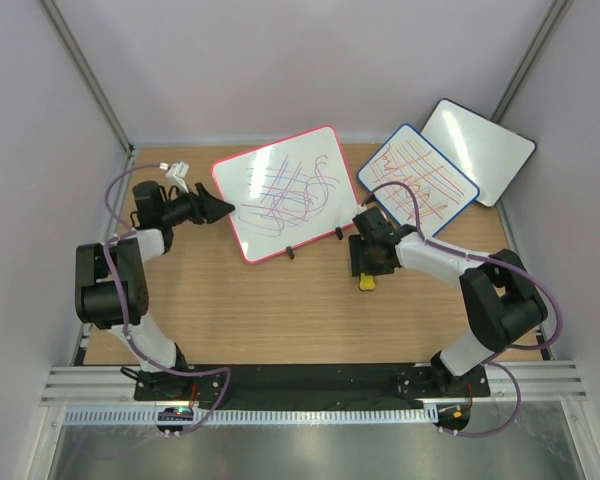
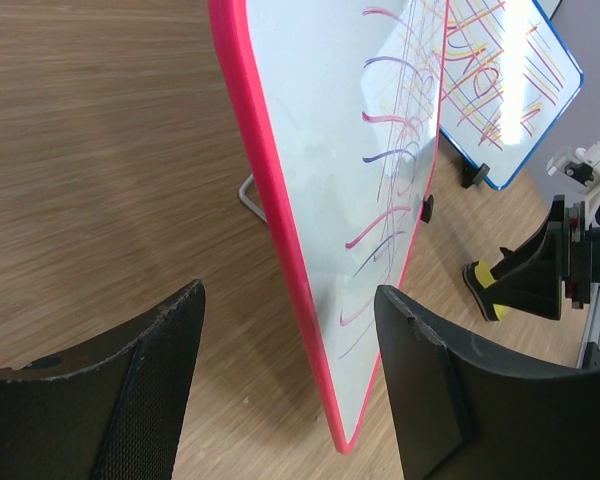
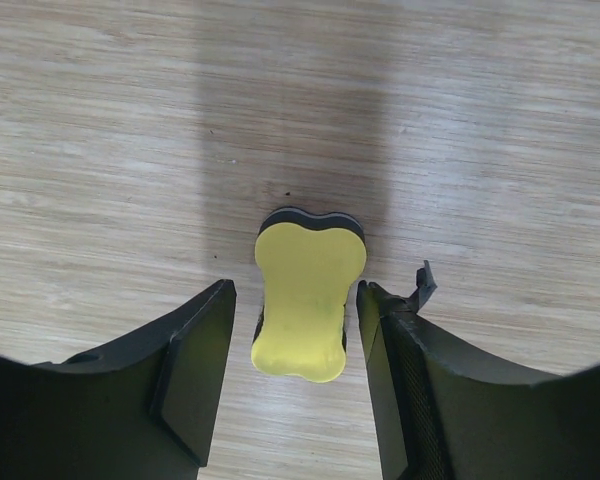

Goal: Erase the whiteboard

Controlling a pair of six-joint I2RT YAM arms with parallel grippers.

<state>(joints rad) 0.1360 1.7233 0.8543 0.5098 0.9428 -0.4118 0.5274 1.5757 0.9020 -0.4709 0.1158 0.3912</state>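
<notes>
The whiteboard [image 1: 285, 190] has a red-pink frame and purple-red scribbles; it stands tilted at the back middle of the table. My left gripper [image 1: 220, 208] is open at its left edge, one jaw on each side of the frame [image 2: 280, 230], not closed on it. A yellow eraser with a black base [image 1: 366, 282] lies flat on the table. My right gripper [image 1: 366, 262] is open and points down over it, a jaw on either side of the eraser [image 3: 305, 300], not touching.
A smaller blue-framed board with red and yellow lines [image 1: 417, 178] leans at the back right, and a black-framed blank board [image 1: 477, 150] lies behind it. The cell's walls close in the table's left, right and back sides.
</notes>
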